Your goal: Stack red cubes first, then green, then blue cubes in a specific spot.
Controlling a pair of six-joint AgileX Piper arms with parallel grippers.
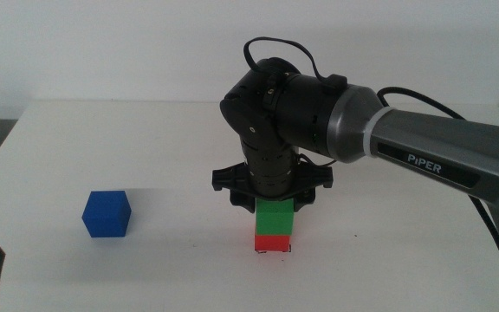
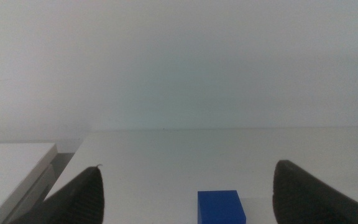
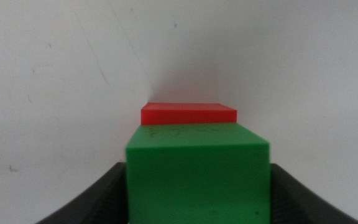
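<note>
Green cube (image 3: 198, 171) between right end effector (image 1: 275, 198) jaws, atop red cube (image 1: 273, 243).

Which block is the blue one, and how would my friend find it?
Start at the big black right arm's gripper in the middle of the white table, sitting on a green cube stacked on a red cube. Look far to the left side. The blue cube sits there alone, the only block nothing touches.
</note>
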